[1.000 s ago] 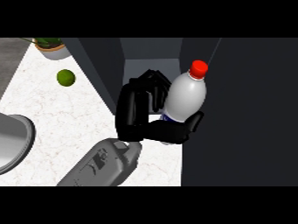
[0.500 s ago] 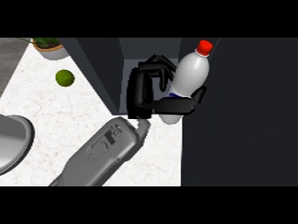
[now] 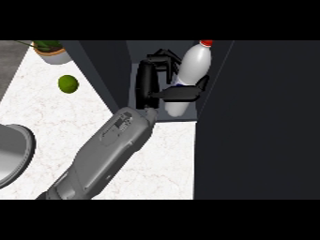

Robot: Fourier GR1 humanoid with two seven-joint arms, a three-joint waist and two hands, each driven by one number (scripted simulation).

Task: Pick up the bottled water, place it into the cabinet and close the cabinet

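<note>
White speckled desk [image 3: 44, 122] fills the left half of the view, and the dark cabinet [image 3: 259, 117] takes the right half, with its open compartment at the far middle. A potted plant [image 3: 51, 50] stands at the desk's far left corner, with a green fruit [image 3: 67, 84] just near of it. The curved edge of a grey basin [image 3: 10, 154] shows at the near left.

A grey forearm [image 3: 107, 150] comes in from the near left and runs diagonally up into the opening. The left hand [image 3: 148, 84] is clamped on the bottle [image 3: 194, 65]. Its thumb [image 3: 183, 93] crosses the bottle's lower body and its fingers [image 3: 159, 58] curl round the far side.

The bottle sits inside the opening, close to its right wall. It is tilted, with its red cap [image 3: 207, 43] at the far end and leaning right. Whether its base rests on the cabinet floor cannot be told.

Half a second ago the bottle was nearer the front of the opening. It has since gone deeper, so the cap now reaches the far edge of the view and lies a little further left. The forearm has stretched further in with it, and the wrist is now at the cabinet's front edge. The plant, fruit and basin have shifted only slightly in the view.
</note>
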